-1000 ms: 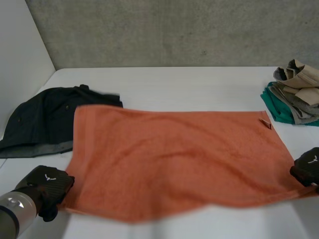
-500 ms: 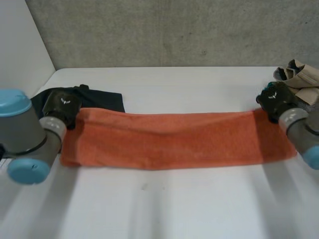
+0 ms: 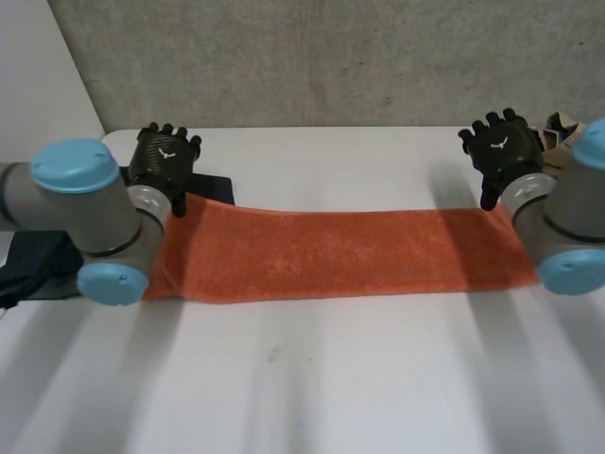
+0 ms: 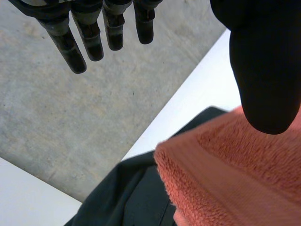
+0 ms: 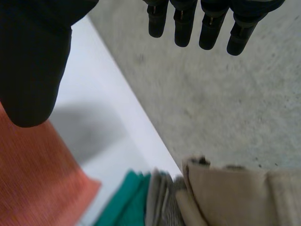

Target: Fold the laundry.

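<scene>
A smooth white table (image 3: pixel 312 378) runs back to a rough grey concrete wall (image 3: pixel 331 57), and a plain white side wall (image 3: pixel 38 76) closes the room on the left. A long orange terry towel (image 3: pixel 331 255), folded into a narrow strip, lies flat across the middle of the table from left to right. The left hand (image 3: pixel 164 156) hangs above the towel's far left corner and the right hand (image 3: pixel 501 147) above its far right corner. Each has its fingers spread straight, apart from the thumb, and holds nothing. The grey arms with light-blue caps cross the towel's two ends.

In the head view a crumpled black cloth garment (image 3: pixel 28 265) lies at the left, mostly behind the left arm. The left wrist view adds that the towel's thick looped corner rests on top of this garment's edge. In the head view a stack of folded clothes (image 3: pixel 558 128) is a beige scrap beside the right hand. The right wrist view opens it into green, grey and beige layers just beside the towel's right end, near the concrete wall
</scene>
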Controlling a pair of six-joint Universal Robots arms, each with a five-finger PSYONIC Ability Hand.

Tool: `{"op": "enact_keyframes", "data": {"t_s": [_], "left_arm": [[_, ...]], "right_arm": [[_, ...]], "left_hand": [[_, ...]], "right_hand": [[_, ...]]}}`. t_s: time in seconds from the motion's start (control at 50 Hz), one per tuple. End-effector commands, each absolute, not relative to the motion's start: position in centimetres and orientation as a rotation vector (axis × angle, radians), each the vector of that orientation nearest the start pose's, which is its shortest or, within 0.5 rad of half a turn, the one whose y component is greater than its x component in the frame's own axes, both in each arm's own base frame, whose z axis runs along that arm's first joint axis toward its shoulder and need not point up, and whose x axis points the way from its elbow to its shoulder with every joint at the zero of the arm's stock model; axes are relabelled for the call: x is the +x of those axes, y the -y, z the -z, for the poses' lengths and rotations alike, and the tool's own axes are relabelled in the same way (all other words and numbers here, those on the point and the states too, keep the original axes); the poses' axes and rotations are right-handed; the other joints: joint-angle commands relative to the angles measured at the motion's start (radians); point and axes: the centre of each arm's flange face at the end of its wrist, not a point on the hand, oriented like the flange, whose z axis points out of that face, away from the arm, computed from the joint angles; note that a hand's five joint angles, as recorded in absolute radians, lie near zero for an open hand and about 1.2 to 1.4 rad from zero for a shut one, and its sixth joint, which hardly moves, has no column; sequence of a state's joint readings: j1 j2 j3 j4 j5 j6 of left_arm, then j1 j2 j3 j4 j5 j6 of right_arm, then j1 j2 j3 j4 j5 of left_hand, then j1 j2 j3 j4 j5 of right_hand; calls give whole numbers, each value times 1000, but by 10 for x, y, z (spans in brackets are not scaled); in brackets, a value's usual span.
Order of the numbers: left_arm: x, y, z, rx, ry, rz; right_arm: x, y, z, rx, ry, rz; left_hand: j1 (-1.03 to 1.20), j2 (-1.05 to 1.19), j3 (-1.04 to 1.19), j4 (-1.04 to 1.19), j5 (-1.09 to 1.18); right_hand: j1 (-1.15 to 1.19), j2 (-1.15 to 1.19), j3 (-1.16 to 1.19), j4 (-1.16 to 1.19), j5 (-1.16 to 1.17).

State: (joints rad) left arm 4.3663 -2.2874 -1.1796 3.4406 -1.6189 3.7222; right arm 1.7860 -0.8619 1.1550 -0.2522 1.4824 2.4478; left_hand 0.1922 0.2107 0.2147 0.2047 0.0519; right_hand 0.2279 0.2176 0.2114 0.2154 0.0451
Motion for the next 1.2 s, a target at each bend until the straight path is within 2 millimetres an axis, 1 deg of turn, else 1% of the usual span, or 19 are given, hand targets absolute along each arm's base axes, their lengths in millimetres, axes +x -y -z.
{"op": "enact_keyframes", "data": {"t_s": [0.02,0.04,0.06,0.1,0.18,0.34,0.62,0.64,0.68,0.78,0.84,0.88,0.94,1.02,1.08,1.12,1.14,1.16,1.2], "left_arm": [[-254,337,-209,814,-2014,2109],[-252,329,-212,803,-2031,2119],[-250,326,-211,798,-2043,2119],[-246,305,-211,784,-2104,2171],[-244,286,-206,782,-2177,2247],[-245,280,-200,785,-2189,2355],[-242,282,-196,777,-2191,2346],[-242,282,-196,777,-2191,2346],[-242,281,-195,778,-2193,2344],[-242,281,-195,778,-2195,2342],[-243,281,-195,778,-2195,2342],[-242,280,-196,773,-2191,2344],[-242,280,-198,768,-2185,2348],[-241,280,-204,755,-2171,2369],[-238,280,-207,742,-2162,2375],[-236,280,-210,732,-2150,2382],[-235,280,-211,729,-2144,2387],[-234,280,-214,719,-2134,2395],[-233,280,-217,714,-2126,2404]], "right_arm": [[204,367,-220,-1046,-2191,2074],[196,366,-218,-1033,-2230,2033],[177,365,-211,-1003,-2318,1930],[154,360,-200,-951,-2436,1775],[134,352,-187,-889,-2525,1613],[132,353,-158,-1066,-2479,1624],[132,371,-123,-1099,-2467,1676],[132,372,-122,-1100,-2465,1687],[130,377,-122,-1100,-2460,1730],[113,390,-126,-1042,-2560,1898],[102,391,-126,-1011,-2612,1899],[81,394,-129,-972,-2667,1914],[52,398,-145,-972,-2739,1981],[35,401,-169,-1128,-2781,2074],[37,402,-174,-1223,-2771,2108],[47,401,-176,-1256,-2736,2123],[60,400,-178,-1286,-2686,2140],[91,398,-185,-1360,-2558,2192],[127,394,-195,-1439,-2389,2280]], "left_hand": [[-18,-36,-40,-30,-52],[-18,-36,-40,-30,-52],[-18,-36,-40,-30,-52],[-18,-36,-40,-30,-52],[-18,-36,-40,-30,-52],[-18,-36,-40,-30,-52],[-18,-36,-40,-30,-52],[-18,-36,-40,-30,-52],[-18,-36,-40,-30,-52],[-18,-36,-40,-30,-52],[-18,-36,-40,-30,-52],[-18,-36,-40,-30,-52],[-18,-36,-40,-30,-52],[-18,-36,-40,-30,-52],[-18,-36,-40,-30,-52],[-18,-36,-40,-30,-52],[-18,-36,-40,-30,-52],[-18,-36,-40,-30,-52],[-18,-36,-40,-30,-52]], "right_hand": [[-53,-43,-37,-41,-45],[-53,-43,-37,-41,-45],[-53,-43,-37,-41,-45],[9,19,25,21,17],[280,290,296,292,288],[450,460,466,462,458],[564,575,581,577,572],[710,720,726,722,718],[1167,1177,1183,1179,1175],[1168,1179,1185,1181,1177],[1168,1179,1185,1181,1177],[1168,1179,1185,1181,1177],[1168,1179,1185,1181,1177],[1168,1179,1185,1181,1177],[1168,1179,1185,1181,1177],[1168,1179,1185,1181,1177],[1168,1179,1185,1181,1177],[1168,1179,1185,1181,1177],[1168,1179,1185,1181,1177]]}}
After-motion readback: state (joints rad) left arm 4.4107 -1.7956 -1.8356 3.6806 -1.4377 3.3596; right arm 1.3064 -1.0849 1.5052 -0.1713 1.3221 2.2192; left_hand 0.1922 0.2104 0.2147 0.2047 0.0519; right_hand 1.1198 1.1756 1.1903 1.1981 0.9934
